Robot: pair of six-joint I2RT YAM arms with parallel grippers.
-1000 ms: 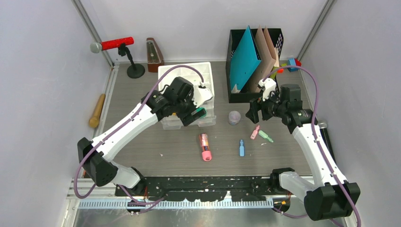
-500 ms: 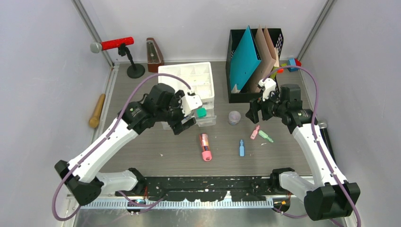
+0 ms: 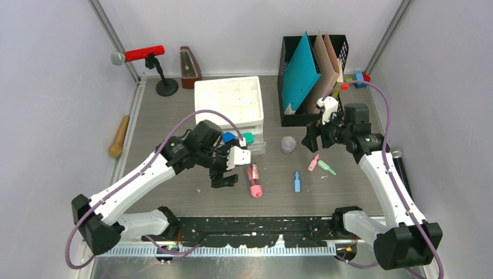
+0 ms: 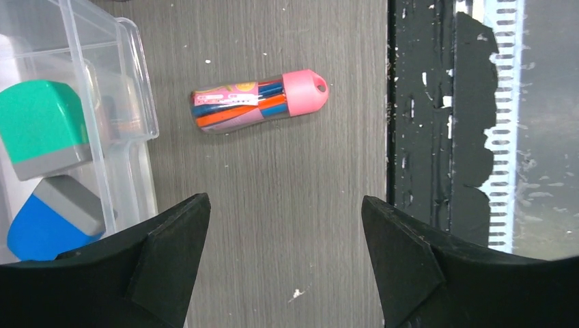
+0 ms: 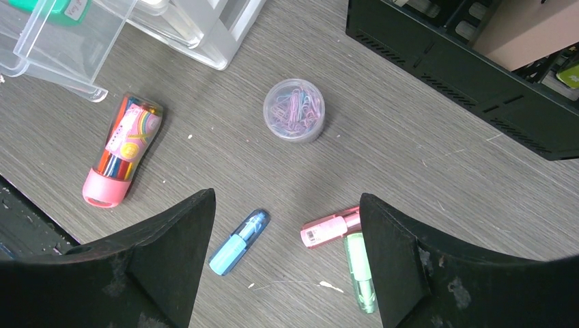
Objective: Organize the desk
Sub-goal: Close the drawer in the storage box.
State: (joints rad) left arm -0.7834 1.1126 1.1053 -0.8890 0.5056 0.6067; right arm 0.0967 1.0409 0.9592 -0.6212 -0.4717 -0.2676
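The desk (image 3: pixel 279 195) is a grey wood-grain top. My left gripper (image 3: pixel 224 173) (image 4: pixel 285 205) hangs open and empty over bare desk, just left of a pink-capped tube of coloured pens (image 3: pixel 253 180) (image 4: pixel 258 102). A green eraser (image 4: pixel 42 126) and a blue eraser (image 4: pixel 51 219) lie in the clear open drawer (image 3: pixel 256 145) of the white organizer (image 3: pixel 229 102). My right gripper (image 3: pixel 308 141) (image 5: pixel 287 201) is open and empty above a blue highlighter (image 5: pixel 239 241), a pink highlighter (image 5: pixel 330 227) and a green highlighter (image 5: pixel 360 272). A jar of paper clips (image 5: pixel 294 109) stands nearby.
A black file holder (image 3: pixel 290 75) with folders stands at the back right. A red microphone on a stand (image 3: pixel 139 55), a metronome (image 3: pixel 190 67) and a wooden stick (image 3: pixel 119 135) are at the back left. The black rail (image 3: pixel 256 226) runs along the near edge.
My left arm pulled back from the organizer's drawer toward the near edge and now hangs beside the pen tube; the green eraser stays in the drawer. The right arm has not moved.
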